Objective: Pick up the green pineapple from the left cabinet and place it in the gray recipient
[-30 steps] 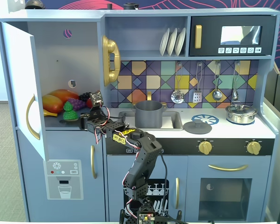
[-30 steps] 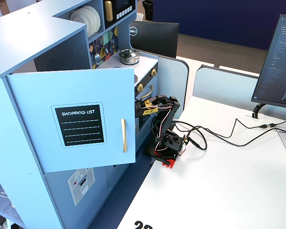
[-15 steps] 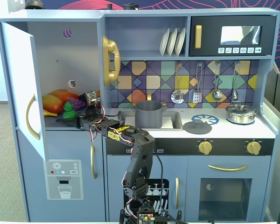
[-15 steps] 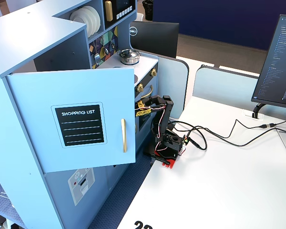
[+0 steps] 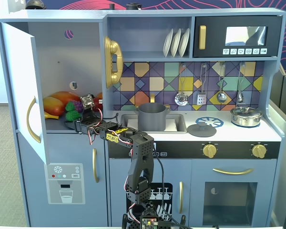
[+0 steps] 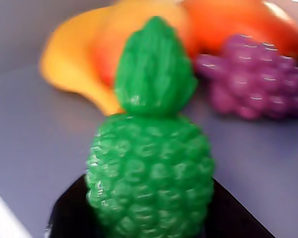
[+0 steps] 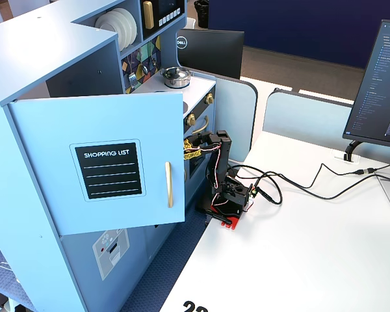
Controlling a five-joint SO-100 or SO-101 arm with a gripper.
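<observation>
Pineapple (image 6: 151, 148) lies dead ahead of the gripper (image 6: 149, 233), long axis pointing away; jaw opening cannot be told.

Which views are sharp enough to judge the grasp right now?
Wrist view: soft focus, the green pineapple fills the frame and the fruit behind it is blurred; the end effector's jaws barely show. A fixed view, from the front: sharp and evenly lit, end effector inside the left cabinet. Another fixed view: the open door hides the grasp.

A white desk (image 7: 299, 260) with a monitor (image 7: 380, 84), navy wall behind.
</observation>
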